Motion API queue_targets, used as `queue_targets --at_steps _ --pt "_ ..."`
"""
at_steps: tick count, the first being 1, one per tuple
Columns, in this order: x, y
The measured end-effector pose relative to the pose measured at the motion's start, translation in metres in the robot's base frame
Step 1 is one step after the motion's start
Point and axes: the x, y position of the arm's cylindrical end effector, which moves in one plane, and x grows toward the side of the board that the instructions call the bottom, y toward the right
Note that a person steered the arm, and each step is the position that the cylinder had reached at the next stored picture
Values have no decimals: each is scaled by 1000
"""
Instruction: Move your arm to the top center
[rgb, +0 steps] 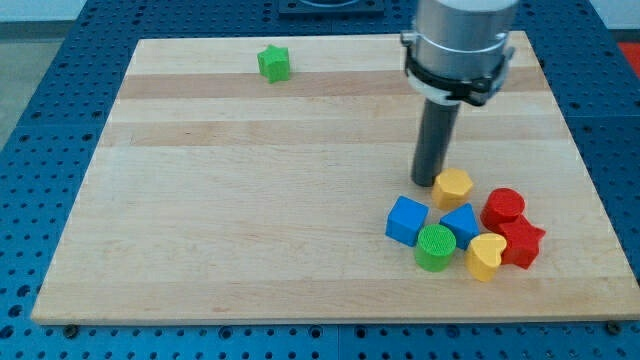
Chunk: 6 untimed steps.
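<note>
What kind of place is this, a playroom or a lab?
Probably a robot lab. A wooden board sits on a blue bench full of holes, and a robot arm's rod, my tip, stands beside the yellow block in a cluster of little blocks.

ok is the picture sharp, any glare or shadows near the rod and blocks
Camera view: evenly lit and mostly sharp, with no strong glare on the wooden board; my tip casts only a faint shadow, just left of the yellow block; the grey arm housing is cropped at the view's top.
</note>
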Motion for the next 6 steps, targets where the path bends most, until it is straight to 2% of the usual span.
queue_targets --at_steps 2,3,4,5,6 --pt "1 15" --pt "-56 9" --pt "-131 -8" --pt "-209 -40" --pt "-267 -67"
